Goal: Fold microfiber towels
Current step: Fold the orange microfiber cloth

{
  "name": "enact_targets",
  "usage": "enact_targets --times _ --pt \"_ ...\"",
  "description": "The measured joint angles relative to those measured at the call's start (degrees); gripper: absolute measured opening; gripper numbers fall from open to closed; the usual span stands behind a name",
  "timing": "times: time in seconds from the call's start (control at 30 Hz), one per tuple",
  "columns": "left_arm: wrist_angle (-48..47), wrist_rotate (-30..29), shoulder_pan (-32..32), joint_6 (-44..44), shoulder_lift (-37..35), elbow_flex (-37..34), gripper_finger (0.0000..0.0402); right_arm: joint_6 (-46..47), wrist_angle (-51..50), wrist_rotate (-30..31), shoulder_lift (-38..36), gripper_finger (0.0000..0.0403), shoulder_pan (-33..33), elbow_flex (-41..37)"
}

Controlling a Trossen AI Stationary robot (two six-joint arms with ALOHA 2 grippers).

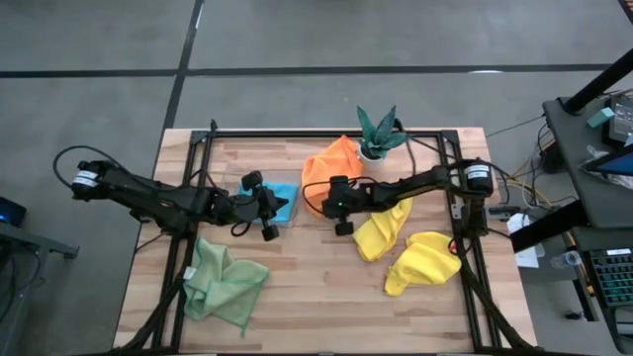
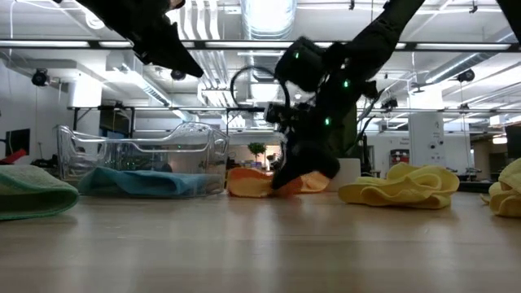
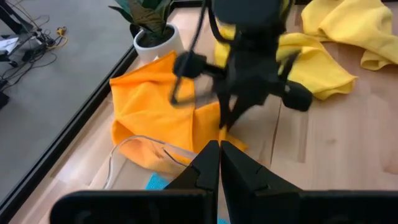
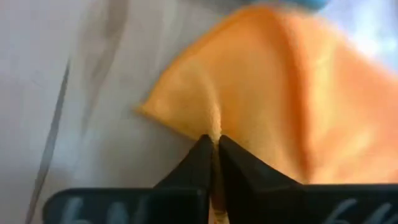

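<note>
Orange towel (image 4: 261,93) edge pinched — apparently — in right end effector (image 4: 212,144), arm angled down; left end effector (image 3: 219,152) closed, empty.

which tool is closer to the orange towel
Right. The right tool is shut on an edge of the orange towel. The left tool hovers shut over the clear tray, beside the towel but not touching it.

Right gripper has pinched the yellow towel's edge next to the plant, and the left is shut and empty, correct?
Not quite: the right gripper is shut on the orange towel, not yellow, as the right wrist view shows. The rest holds: left gripper shut, empty.
</note>
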Motion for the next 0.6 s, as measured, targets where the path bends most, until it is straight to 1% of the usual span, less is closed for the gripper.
enact_targets --times 0.13,0.23,0.37,0.43,0.5,0.6 --pt "1.65 0.44 -0.05 -0.11 0.0 0.13 0.0 1.47 -1.91 -0.55 -5.78 0.0009 2.28 0.0" --pt "4.36 2.86 -0.48 0.06 0.15 0.13 0.0 3.15 -2.94 -0.67 -10.55 0.0009 4.41 -0.78" --pt "7.83 4.77 -1.67 1.06 1.74 0.11 0.0 6.18 -3.58 -0.75 -16.57 0.0009 7.89 -1.15" --pt "11.09 5.76 -2.47 2.37 3.35 0.31 0.0 7.49 -3.71 -0.94 -19.0 0.0009 9.86 -1.45" --pt "14.01 7.98 -3.59 4.28 5.13 0.25 0.0006 8.18 -3.57 -0.91 -20.76 0.0009 11.74 -1.51" --pt "20.46 12.57 -5.27 6.65 7.5 0.24 0.0034 8.22 -2.96 -0.78 -23.3 0.0009 14.29 -1.51"
